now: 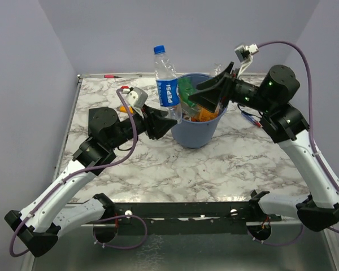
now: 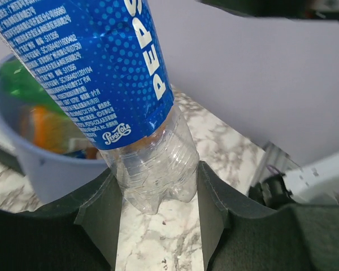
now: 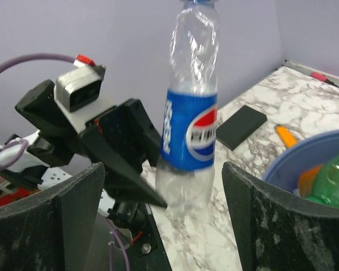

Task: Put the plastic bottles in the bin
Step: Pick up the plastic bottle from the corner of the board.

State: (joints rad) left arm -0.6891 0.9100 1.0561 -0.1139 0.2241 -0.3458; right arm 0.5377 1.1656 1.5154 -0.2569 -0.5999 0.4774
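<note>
A clear plastic bottle [image 1: 166, 79] with a blue label and blue cap stands upright just left of the bin [image 1: 195, 131], a round blue bucket. My left gripper [image 1: 173, 122] is shut on the bottle's base [image 2: 155, 175], one finger on each side. Inside the bin [image 2: 42, 169] lie a green bottle [image 1: 186, 89] and an orange bottle [image 1: 204, 116]. My right gripper [image 1: 195, 100] hovers over the bin's rim, open wide and holding nothing. In the right wrist view the held bottle [image 3: 189, 132] stands beyond my right gripper [image 3: 163, 175], with the bin [image 3: 305, 155] to the right.
A flat black rectangle [image 3: 243, 125] and an orange marker [image 3: 285, 135] lie on the marble table left of the bin. A red pen [image 1: 110, 75] lies at the table's back edge. Small blue and red items [image 1: 248, 117] lie right of the bin. Purple walls enclose the table.
</note>
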